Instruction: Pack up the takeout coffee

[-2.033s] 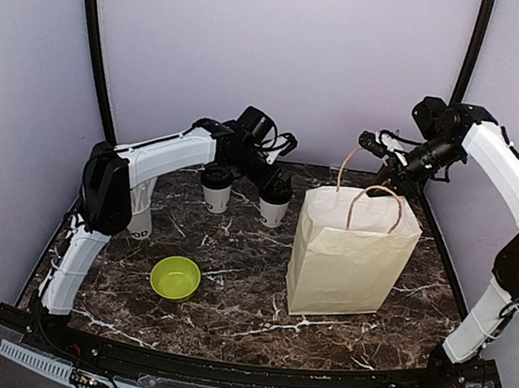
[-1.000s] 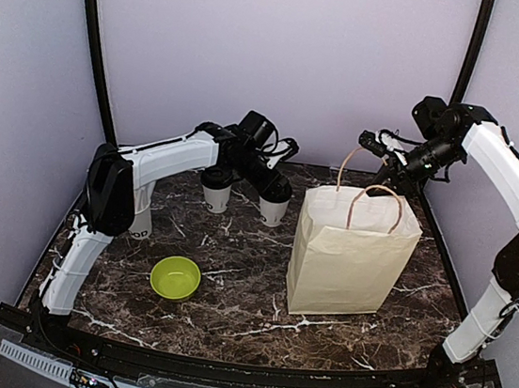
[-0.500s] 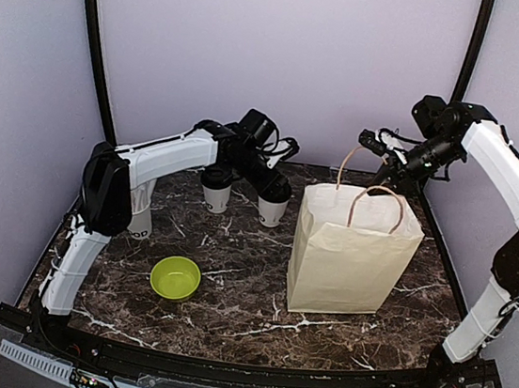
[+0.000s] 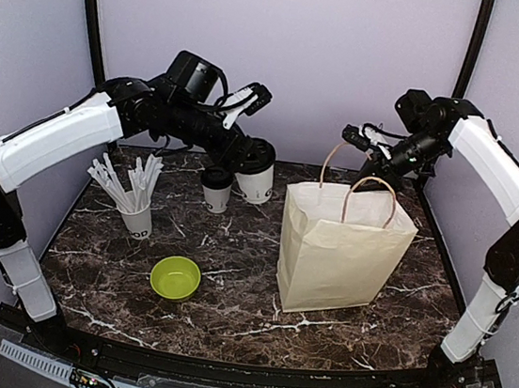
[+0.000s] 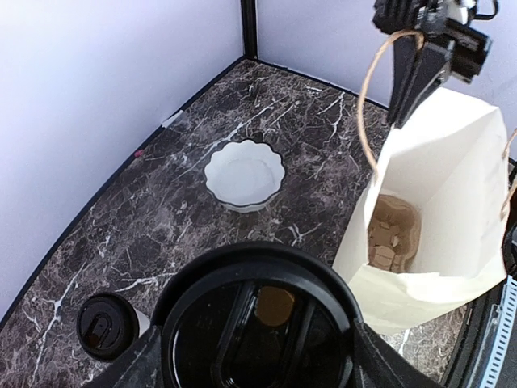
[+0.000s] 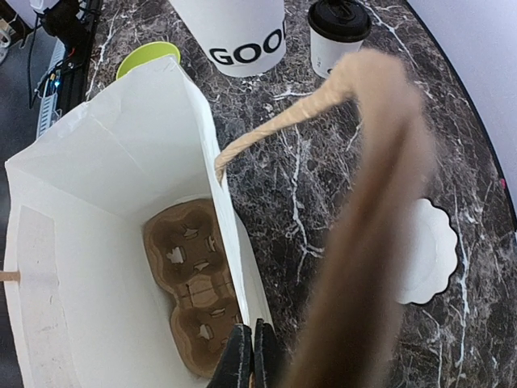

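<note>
Got one cup [image 4: 257, 182] clamped in the left gripper [image 4: 248, 155], up in the air at 10 o'clock from the bag [image 4: 337, 256]. Near enough upright, lid up, long axis vertical. Probably thin paper, lightish, sloshy if full, so squeeze the wall gently, never the slick lid. Can spot the second cup [image 4: 215, 191] on the table [image 4: 229, 285] at 7 o'clock of it, upright too. Pinching the bag's top edge with the right gripper [image 4: 377, 164], fingers together.

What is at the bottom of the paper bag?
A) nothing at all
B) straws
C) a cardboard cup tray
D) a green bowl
C: the right wrist view looks down into the open bag, and a brown cardboard tray with cup holes lies on its floor.
</note>
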You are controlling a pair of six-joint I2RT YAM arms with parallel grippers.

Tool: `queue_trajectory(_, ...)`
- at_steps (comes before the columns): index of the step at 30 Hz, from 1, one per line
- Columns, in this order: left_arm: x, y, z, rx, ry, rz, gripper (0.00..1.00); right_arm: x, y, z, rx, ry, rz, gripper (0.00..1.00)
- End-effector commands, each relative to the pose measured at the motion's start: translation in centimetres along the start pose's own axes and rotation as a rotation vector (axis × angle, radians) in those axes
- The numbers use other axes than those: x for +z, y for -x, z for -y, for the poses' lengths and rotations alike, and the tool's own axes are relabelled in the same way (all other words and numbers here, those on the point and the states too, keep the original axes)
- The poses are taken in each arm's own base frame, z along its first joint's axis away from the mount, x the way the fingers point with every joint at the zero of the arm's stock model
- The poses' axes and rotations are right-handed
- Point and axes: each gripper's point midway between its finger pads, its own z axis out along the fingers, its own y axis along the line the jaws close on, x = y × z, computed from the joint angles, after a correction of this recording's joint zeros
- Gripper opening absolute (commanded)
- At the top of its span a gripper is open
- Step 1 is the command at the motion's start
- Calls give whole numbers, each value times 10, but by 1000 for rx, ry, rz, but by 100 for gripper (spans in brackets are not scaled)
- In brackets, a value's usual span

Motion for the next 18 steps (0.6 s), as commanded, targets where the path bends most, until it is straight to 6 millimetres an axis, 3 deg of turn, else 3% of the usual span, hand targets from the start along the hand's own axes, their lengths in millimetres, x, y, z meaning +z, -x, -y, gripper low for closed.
queue_trajectory(1, -39, -2, -4, -21, 55, -3, 67, 15, 36, 4, -17, 21, 67, 0)
queue_trajectory(10, -119, 33, -9, -5, 139, 126, 67, 50, 81, 27, -23, 2, 97, 0)
queue_trajectory(18, -177, 62, -3, 30, 157, 271, 66, 63, 101, 29, -36, 14, 130, 0)
